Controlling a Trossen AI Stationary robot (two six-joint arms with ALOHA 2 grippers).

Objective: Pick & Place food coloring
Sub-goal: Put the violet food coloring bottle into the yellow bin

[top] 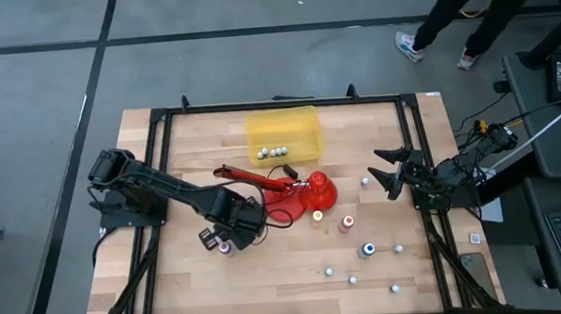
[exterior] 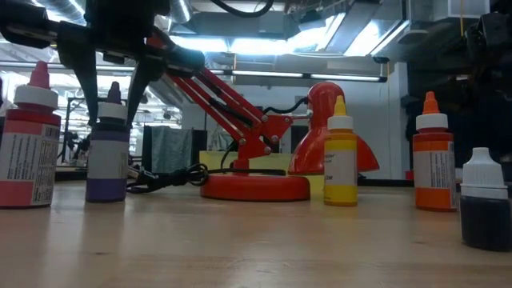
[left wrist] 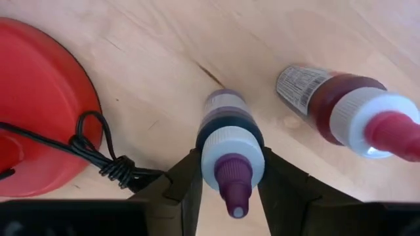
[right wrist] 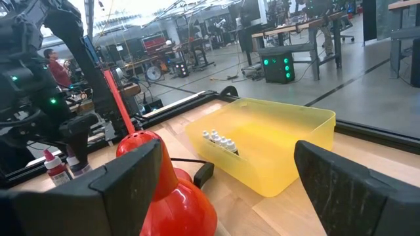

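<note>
The pale wooden tabletop (left wrist: 164, 59) looks smooth and matt, the purple bottle (left wrist: 231, 141) glossy plastic, the yellow bin (right wrist: 289, 141) translucent plastic.

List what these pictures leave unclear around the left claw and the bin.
- Left claw grip: in the left wrist view its fingers flank the purple bottle; contact cannot be told.
- White items in the yellow bin: too small in the high view.
- Dark bottle: cut off by the low view's edge.
</note>
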